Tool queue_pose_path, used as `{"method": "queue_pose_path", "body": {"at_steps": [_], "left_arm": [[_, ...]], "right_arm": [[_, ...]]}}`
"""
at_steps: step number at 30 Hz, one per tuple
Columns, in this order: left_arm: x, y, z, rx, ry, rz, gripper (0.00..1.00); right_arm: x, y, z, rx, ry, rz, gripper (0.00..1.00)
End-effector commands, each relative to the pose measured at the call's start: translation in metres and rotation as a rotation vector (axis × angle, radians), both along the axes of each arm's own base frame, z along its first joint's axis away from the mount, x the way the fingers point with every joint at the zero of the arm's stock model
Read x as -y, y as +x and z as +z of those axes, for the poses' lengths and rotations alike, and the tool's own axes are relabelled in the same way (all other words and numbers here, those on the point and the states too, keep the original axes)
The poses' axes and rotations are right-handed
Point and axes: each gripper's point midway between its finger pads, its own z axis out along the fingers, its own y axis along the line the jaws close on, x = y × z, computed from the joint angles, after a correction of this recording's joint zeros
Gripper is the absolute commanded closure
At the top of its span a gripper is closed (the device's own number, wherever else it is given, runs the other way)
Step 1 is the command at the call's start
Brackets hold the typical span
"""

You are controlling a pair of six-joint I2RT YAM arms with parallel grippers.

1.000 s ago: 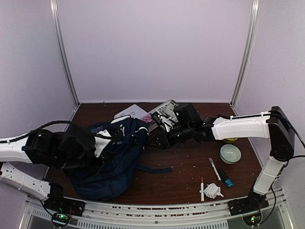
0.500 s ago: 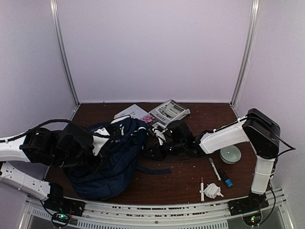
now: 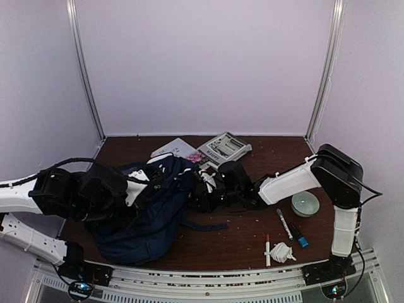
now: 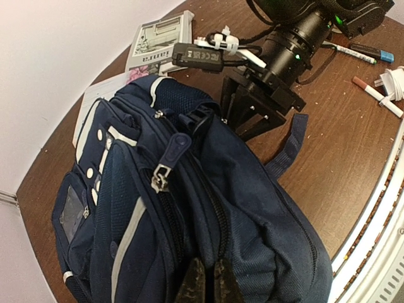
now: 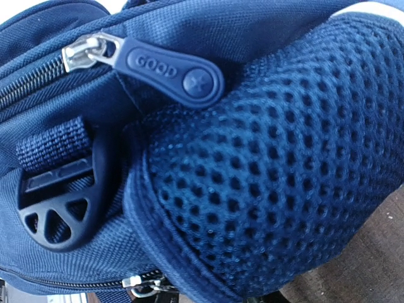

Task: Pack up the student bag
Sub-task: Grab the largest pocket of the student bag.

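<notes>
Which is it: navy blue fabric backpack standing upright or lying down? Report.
Lying down: the backpack sprawls slumped across the dark wooden table, one strap trailing.

"GOOD" on zip pull, navy bag

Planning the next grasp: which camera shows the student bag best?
Left wrist: the student bag nearly fills it, zippers and one strap visible. Top external shows it dark, partly behind the left arm. Right wrist shows only a close-up of mesh and a zipper pull.
</notes>
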Motion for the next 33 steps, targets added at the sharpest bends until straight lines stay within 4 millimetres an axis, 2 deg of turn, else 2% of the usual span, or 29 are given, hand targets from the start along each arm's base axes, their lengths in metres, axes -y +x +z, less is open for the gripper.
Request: {"method": "queue_pose_path", "body": {"at_steps": [1,3,7,12,16,18,20,21,22,23,25,30,33], "left_arm": [[0.017,0.013,0.061,0.097,-0.204,0.033,1.0],[0.018,0.013,0.061,0.096,-0.202,0.031,1.0],[0.019,0.013,0.059,0.095,-0.196,0.029,1.0],[0.015,0.013,0.055,0.089,-0.198,0.038,1.0],[0.013,0.011,0.046,0.072,-0.197,0.04,1.0],[0.022,0.002,0.045,0.055,-0.214,-0.037,1.0],[0.04,-0.017,0.051,0.032,-0.279,-0.189,1.0],[0.049,-0.027,0.054,0.019,-0.32,-0.261,1.0],[0.056,-0.034,0.059,0.018,-0.36,-0.315,1.0],[0.059,-0.036,0.062,0.021,-0.384,-0.331,1.0],[0.06,-0.033,0.069,0.044,-0.392,-0.326,1.0],[0.07,-0.039,0.105,0.165,-0.448,-0.404,1.0],[0.087,-0.044,0.125,0.254,-0.466,-0.477,1.0]], "right_arm": [[-0.002,0.007,0.034,0.109,0.051,-0.009,0.67],[0.0,0.005,0.041,0.132,0.056,-0.006,0.74],[0.001,0.002,0.046,0.147,0.053,0.013,0.99],[0.012,0.0,0.04,0.136,0.006,0.002,1.0],[0.033,0.008,0.027,0.155,-0.136,-0.08,1.0],[0.048,0.017,0.025,0.19,-0.242,-0.128,1.0],[0.062,0.027,0.032,0.244,-0.336,-0.169,1.0],[0.068,0.034,0.04,0.275,-0.377,-0.197,1.0],[0.072,0.044,0.056,0.327,-0.408,-0.236,1.0],[0.079,0.049,0.063,0.355,-0.442,-0.257,1.0],[0.08,0.06,0.1,0.42,-0.446,-0.295,1.0],[0.069,0.076,0.197,0.529,-0.368,-0.339,1.0],[0.057,0.076,0.255,0.593,-0.284,-0.334,1.0]]}}
